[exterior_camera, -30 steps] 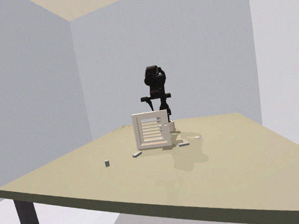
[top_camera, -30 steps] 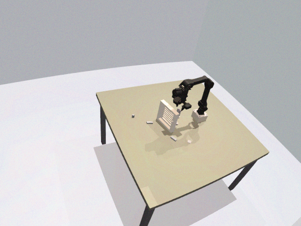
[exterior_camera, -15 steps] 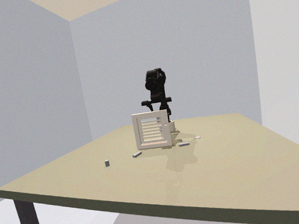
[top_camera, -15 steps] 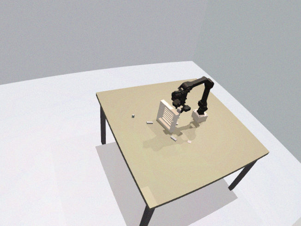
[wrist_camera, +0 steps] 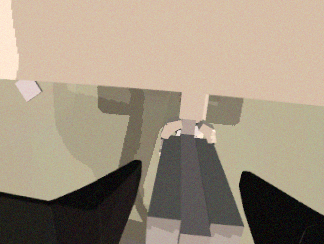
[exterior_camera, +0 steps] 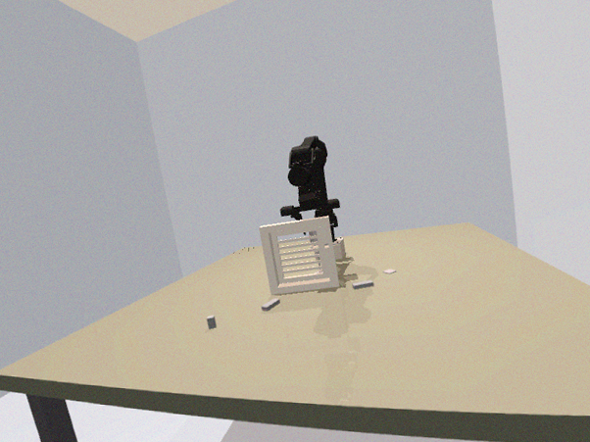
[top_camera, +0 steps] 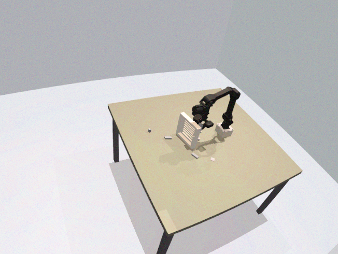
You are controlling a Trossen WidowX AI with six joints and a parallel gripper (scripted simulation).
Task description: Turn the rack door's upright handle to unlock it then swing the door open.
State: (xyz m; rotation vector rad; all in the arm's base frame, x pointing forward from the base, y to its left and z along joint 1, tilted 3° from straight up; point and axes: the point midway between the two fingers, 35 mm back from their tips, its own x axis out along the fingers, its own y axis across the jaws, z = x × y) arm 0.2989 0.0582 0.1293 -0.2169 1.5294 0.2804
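The pale rack frame stands upright on the table. Its slatted door looks shut in the frame. The dark grey upright handle stands out from the door on a short pale stem, on the arm's side. My gripper is open and points down over the handle. In the wrist view the handle shows between the two black fingertips, with a gap on each side. The frame and arm hide most of the handle in the top and exterior views.
A grey bar and a small grey cylinder lie beyond the rack. Another grey bar and a pale tile lie beside it. The arm's pale base is behind the gripper.
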